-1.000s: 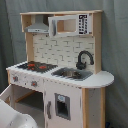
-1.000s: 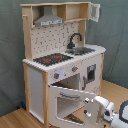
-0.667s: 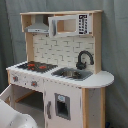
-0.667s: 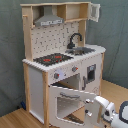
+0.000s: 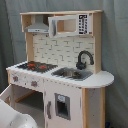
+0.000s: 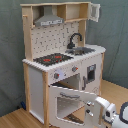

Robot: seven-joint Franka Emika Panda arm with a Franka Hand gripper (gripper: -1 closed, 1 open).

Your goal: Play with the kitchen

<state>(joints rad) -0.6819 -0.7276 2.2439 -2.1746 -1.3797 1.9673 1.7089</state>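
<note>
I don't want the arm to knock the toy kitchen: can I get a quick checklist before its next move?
1. Oven door swung open, low at the front: ok.
2. Gripper close against that door's handle side, whether it holds it: cannot tell.
3. Hob bare of loose items: ok.
4. Microwave door hanging open up top in the second exterior view: not ok if the arm goes high.
5. Faucet upright over the sink: ok.

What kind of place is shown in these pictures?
Probably a lab or test room, not a real kitchen: a toy kitchen stands on a wooden floor before a grey curtain, with a robot end effector at its open oven door.
</note>
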